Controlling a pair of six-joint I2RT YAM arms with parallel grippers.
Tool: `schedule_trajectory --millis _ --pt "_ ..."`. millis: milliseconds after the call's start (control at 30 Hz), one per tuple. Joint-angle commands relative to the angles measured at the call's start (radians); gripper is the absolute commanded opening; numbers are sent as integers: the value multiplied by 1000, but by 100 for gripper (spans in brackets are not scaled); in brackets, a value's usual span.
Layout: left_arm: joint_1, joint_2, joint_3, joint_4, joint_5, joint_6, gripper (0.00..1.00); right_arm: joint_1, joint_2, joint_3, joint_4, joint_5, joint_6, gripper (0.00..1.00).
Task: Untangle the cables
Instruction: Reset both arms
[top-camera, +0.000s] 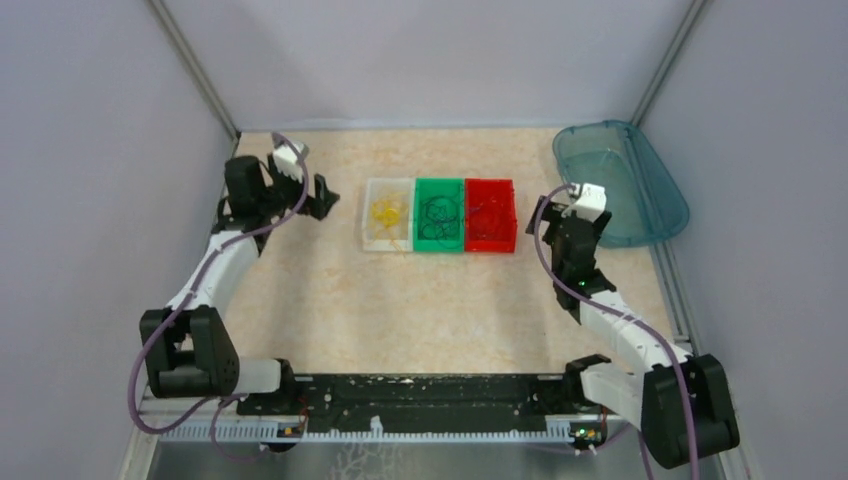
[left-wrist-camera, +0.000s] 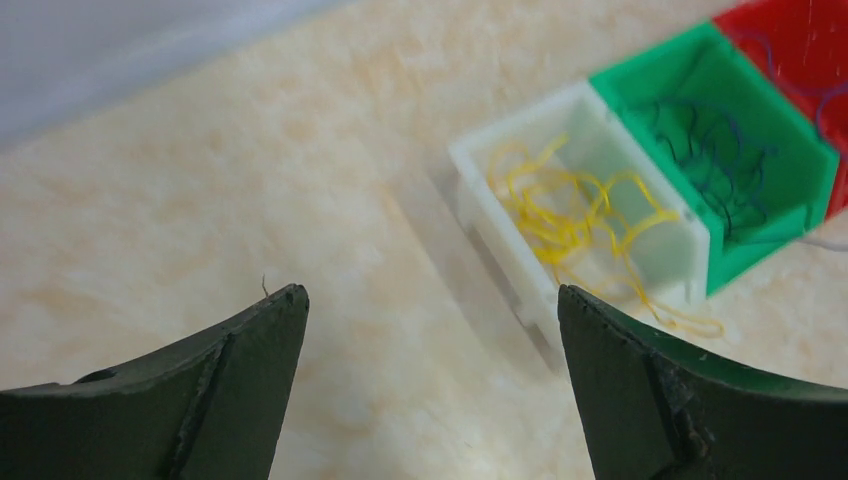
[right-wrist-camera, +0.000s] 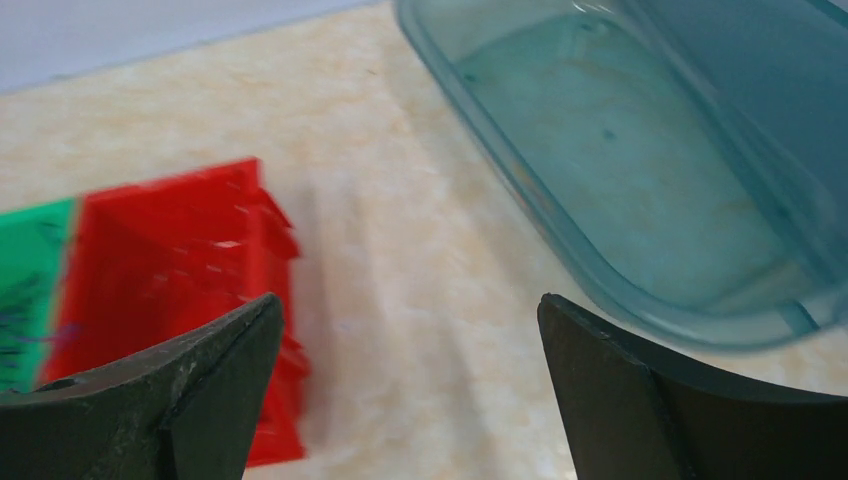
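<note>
From above, three small bins stand in a row mid-surface (top-camera: 330, 300). The white bin (top-camera: 370, 238) holds the yellow cables (top-camera: 386, 212) and the green bin (top-camera: 422, 243) the dark cables (top-camera: 438, 210) (the red bin (top-camera: 503, 240) holds some cables too). A teal tray (top-camera: 655, 205) lies to their right.

Left wrist: the left gripper (left-wrist-camera: 430, 292) has its jaws wide apart and empty, near the white bin, where one yellow strand spills over the wall.

Right wrist: the right gripper (right-wrist-camera: 410, 298) has its jaws apart and empty, between red bin and tray.

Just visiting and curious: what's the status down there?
Left gripper open, empty. Right gripper open, empty. Cables sorted by colour in three bins. Nothing in the way.
</note>
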Motion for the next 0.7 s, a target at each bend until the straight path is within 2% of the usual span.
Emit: schedule_trajectory --millis 0,133,267,467,533,667 --pt "-19 -63 -334 350 -13 -115 100 -45 -37 -186 346 236 -99 99" --pt "-18 -20 -522 554 -57 -128 100 -108 -16 -272 445 259 -74 99" --pt "-17 61 -560 636 -106 -119 100 -122 40 -278 475 266 -77 99" --pt "-18 127 -715 1000 -183 -113 100 -142 161 -316 638 235 -130 99" --pt "-19 153 -731 1049 -196 -115 100 -150 190 -318 642 227 -121 99" --pt "-17 173 -732 1074 -203 -114 100 -152 272 -357 774 188 -139 99"
